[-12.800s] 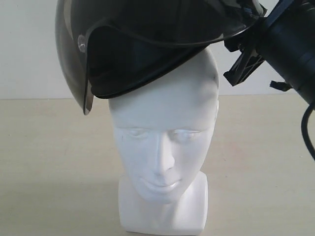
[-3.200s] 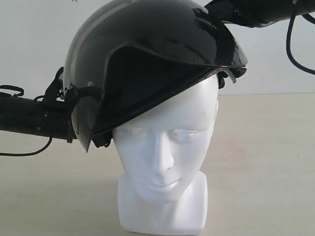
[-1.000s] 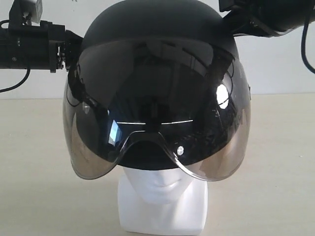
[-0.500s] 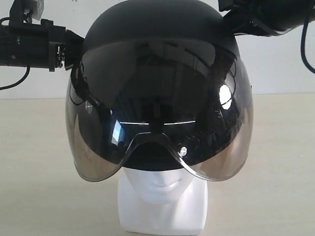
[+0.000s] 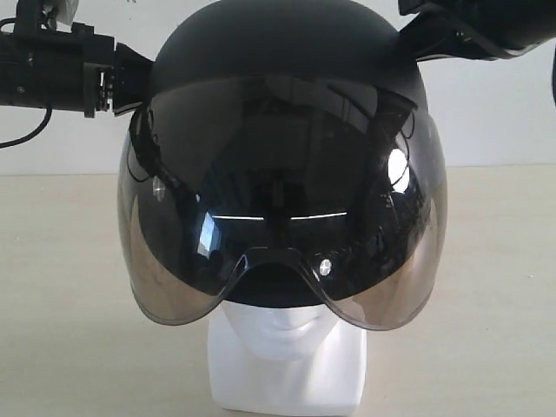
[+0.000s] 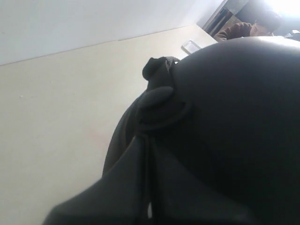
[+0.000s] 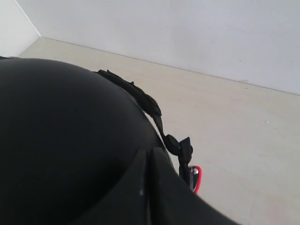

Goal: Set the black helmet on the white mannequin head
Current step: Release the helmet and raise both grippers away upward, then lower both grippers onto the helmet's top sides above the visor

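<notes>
Black helmet (image 5: 287, 95) sits over white mannequin head (image 5: 287, 369), visor (image 5: 278, 234) covering the face. Hard smooth shell, probably slippery; grip the side rims, not the visor. Left gripper (image 5: 129, 76), right gripper (image 5: 412, 42) at its upper sides, jaws hidden, can't tell. Beige table (image 5: 69, 347), white wall (image 5: 495, 122).

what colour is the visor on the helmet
The visor is smoky brownish-grey and see-through; exterior view shows it best.
</notes>
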{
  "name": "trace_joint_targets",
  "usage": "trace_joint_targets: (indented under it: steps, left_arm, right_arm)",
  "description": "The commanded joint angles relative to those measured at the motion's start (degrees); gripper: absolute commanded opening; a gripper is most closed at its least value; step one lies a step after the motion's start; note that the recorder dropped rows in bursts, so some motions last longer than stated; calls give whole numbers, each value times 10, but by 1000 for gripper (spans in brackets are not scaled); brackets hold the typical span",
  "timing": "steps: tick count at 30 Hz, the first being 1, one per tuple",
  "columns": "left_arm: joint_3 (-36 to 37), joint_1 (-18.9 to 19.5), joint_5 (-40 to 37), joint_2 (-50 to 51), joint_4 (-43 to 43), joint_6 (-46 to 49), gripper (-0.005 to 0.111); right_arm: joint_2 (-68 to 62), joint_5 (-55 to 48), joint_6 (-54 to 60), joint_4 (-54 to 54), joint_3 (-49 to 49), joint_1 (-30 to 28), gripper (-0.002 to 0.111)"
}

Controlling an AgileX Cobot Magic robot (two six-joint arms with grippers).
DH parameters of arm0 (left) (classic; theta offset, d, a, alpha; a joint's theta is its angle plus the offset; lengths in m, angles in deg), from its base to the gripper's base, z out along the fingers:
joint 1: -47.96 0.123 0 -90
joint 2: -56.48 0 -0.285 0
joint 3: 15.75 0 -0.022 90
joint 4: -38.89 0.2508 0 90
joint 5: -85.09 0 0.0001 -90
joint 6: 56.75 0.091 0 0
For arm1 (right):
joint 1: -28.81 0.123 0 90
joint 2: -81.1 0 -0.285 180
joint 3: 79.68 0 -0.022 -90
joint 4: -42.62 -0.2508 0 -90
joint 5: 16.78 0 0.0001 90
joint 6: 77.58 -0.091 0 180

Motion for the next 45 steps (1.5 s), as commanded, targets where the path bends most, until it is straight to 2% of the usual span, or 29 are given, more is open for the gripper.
trace_joint_targets:
  steps: [1, 8, 13, 16, 19, 25, 28, 31, 32, 35, 39, 42, 45]
  left_arm:
    - [-4, 18, -51, -8, 18, -25, 4]
    - [-3, 93, -51, -12, 32, -44, 4]
    - [18, 161, -51, -40, 39, -73, 4]
    - [41, 177, -51, -77, 39, -93, 4]
    - [71, 177, -51, -130, 39, -109, 4]
    - [104, 176, -51, -232, 46, -164, 4]
    - [106, 165, -51, -291, 75, -202, 4]
    - [106, 135, -51, -341, 103, -209, 4]
    - [106, 113, -51, -368, 123, -237, 4]
    - [106, 81, -51, -401, 166, -273, 4]
    - [106, 47, -51, -420, 193, -283, 4]
    - [106, 29, -51, -418, 176, -283, 4]
    - [106, 28, -51, -417, 177, -273, 4]
  right_arm:
    - [18, -23, -20, 11, -1, 4, 0]
    - [32, -21, -50, 40, -1, 4, 0]
    - [55, -40, -137, 155, -1, 4, 0]
    - [66, -89, -178, 214, -1, 4, 0]
    - [73, -134, -184, 249, -1, 4, 0]
    - [82, -162, -193, 290, -1, 4, 0]
    - [89, -170, -169, 237, -1, 4, 0]
    - [116, -149, -135, 172, -1, 5, 0]
    - [138, -160, -132, 166, -1, 5, 0]
    - [172, -189, -132, 146, -1, 5, 0]
    - [198, -188, -81, 6, 2, 5, 0]
    - [201, -143, -66, -40, 29, 40, 0]
    - [201, -101, -86, -36, 60, 85, 0]
